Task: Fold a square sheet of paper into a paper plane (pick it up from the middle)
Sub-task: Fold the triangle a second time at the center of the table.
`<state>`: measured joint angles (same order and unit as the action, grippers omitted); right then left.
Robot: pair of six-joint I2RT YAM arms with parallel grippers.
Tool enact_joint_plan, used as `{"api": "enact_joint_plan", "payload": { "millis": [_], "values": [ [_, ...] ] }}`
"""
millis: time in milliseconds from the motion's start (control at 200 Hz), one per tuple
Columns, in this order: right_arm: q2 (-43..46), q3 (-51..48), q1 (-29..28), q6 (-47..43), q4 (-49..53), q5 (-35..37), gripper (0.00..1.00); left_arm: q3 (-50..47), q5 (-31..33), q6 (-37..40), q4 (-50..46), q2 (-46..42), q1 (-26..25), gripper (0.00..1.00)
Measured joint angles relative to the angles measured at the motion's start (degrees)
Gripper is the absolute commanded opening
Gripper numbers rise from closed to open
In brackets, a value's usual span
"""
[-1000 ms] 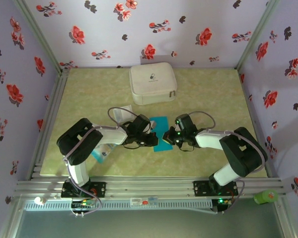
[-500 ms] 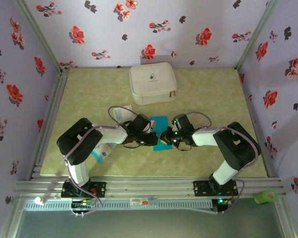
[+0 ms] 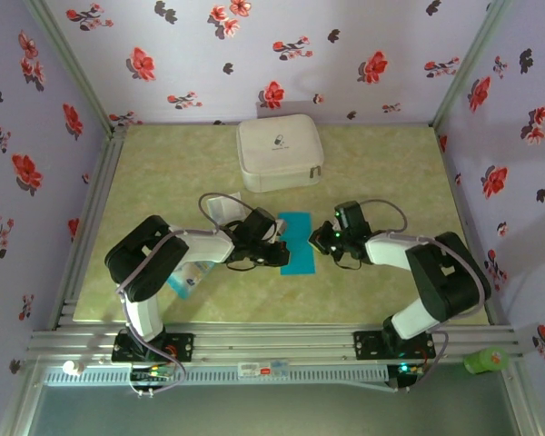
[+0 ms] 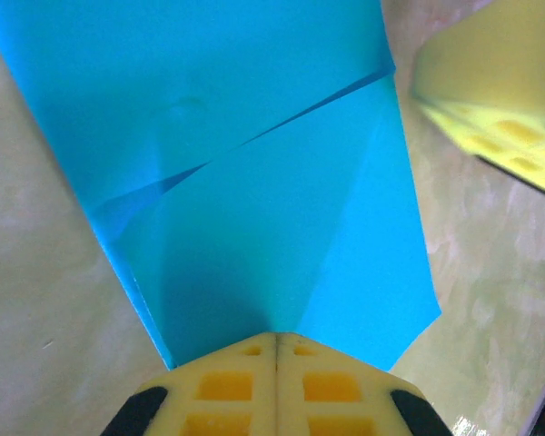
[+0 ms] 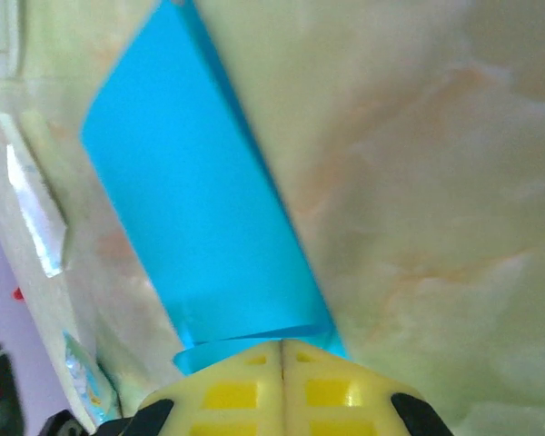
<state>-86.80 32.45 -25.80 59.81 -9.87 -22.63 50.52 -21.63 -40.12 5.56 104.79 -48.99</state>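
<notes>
while closed, left gripper on paper

Blue sheet of paper, part-folded, mid-table

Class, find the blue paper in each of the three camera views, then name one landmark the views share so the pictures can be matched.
Top external: the blue paper lies mid-table between the left gripper and the right gripper.
Left wrist: the blue paper covers the top and centre, down to the shut fingertips.
Right wrist: the blue paper runs diagonally from upper left to the shut fingertips.
Shared landmark: the pale green marbled tabletop under it.
</notes>
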Motion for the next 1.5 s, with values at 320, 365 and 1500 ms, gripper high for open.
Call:
{"api": "enact_joint_plan", "payload": {
  "millis": [320,365,1500],
  "values": [
    [-5.7,2.9,-5.2,-0.3,-0.4,-0.3,0.00,0.0,0.0,0.0,0.0,0.0,0.0,0.00],
    [-6.3,2.4,-4.7,-0.2,-0.8,-0.1,0.00,0.0,0.0,0.0,0.0,0.0,0.0,0.00],
    [-0.7,-2.9,-4.1,-1.2,-1.8,1.9,0.00,0.0,0.0,0.0,-0.2,-0.1,0.0,0.00]
  ]
}}
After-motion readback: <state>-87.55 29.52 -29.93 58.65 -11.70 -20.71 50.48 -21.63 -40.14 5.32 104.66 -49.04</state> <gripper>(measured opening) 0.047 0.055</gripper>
